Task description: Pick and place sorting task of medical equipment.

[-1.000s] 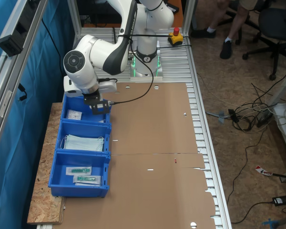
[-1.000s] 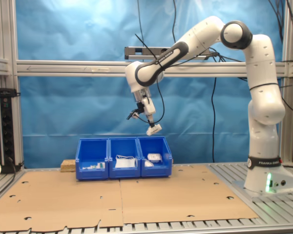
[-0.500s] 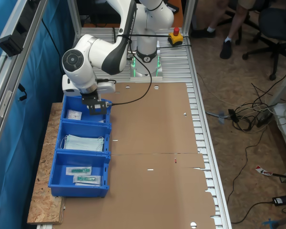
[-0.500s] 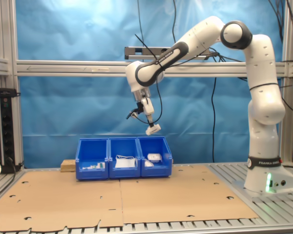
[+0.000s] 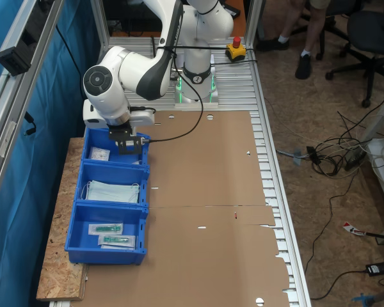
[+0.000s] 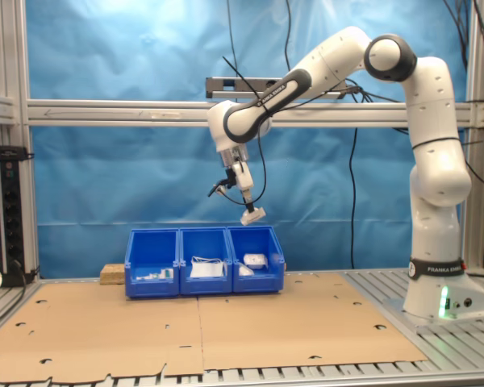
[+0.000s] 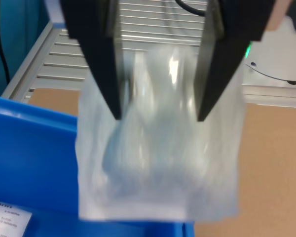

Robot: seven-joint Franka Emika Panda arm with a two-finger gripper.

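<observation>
Blue plastic bins (image 5: 109, 204) sit three in a row along the cardboard-covered table (image 5: 211, 192), toward nine o'clock in the first exterior view. Going from nine toward three in the second exterior view, the first bin holds long clear packets with green items (image 5: 109, 234), the middle one folded light-blue face masks (image 5: 112, 191), and the last one (image 6: 256, 258) small white packets (image 6: 255, 260). High above that last bin hangs the gripper (image 6: 252, 215), its black fingers (image 7: 101, 59) pinched onto a white packet in a clear wrapper (image 7: 158, 148). From the wrist view the packet dangles below the fingertips, over the bin's blue rim. At three o'clock in the second exterior view stands the white arm's base (image 6: 440, 290).
</observation>
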